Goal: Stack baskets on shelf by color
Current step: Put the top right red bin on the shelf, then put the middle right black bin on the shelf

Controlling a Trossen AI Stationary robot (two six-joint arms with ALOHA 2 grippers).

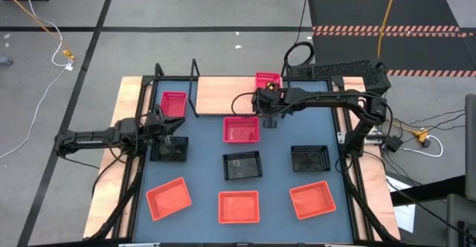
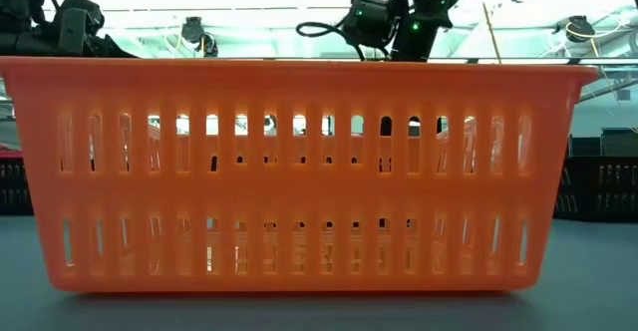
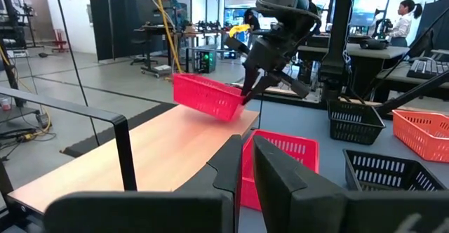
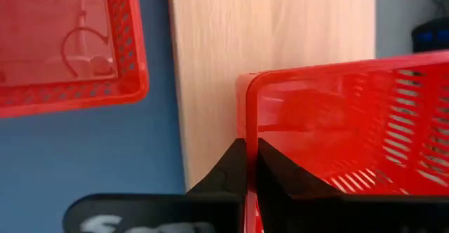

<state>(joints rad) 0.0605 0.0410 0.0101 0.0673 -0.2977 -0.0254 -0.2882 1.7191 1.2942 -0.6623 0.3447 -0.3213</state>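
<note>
My right gripper [image 4: 251, 143] is shut on a pink basket [image 1: 268, 79] over the right end of the wooden shelf [image 1: 216, 94]. A second pink basket [image 1: 173, 103] stands on the blue table, left of the shelf. The third pink one [image 1: 242, 129] sits on the blue table just in front of the board. Three black baskets [image 1: 243, 165] form a row in mid-table. Three orange baskets [image 1: 239, 206] line the near edge. My left gripper [image 1: 165, 132] hovers shut and empty beside the leftmost black basket [image 1: 169, 150]. My right gripper holds the pink basket by its near side wall [image 4: 243, 121], close to a corner. One finger is inside the basket and one outside. The fingers come from above, pointing down. The basket [image 3: 207, 96] hangs tilted, low over the board's right end.
Black wire uprights [image 1: 195, 83] rise from the shelf's left part, and a frame bar [image 3: 119, 131] shows in the left wrist view. The middle orange basket [image 2: 299, 171] fills the low view. Bare board lies left of the held basket. People stand at desks in the room behind.
</note>
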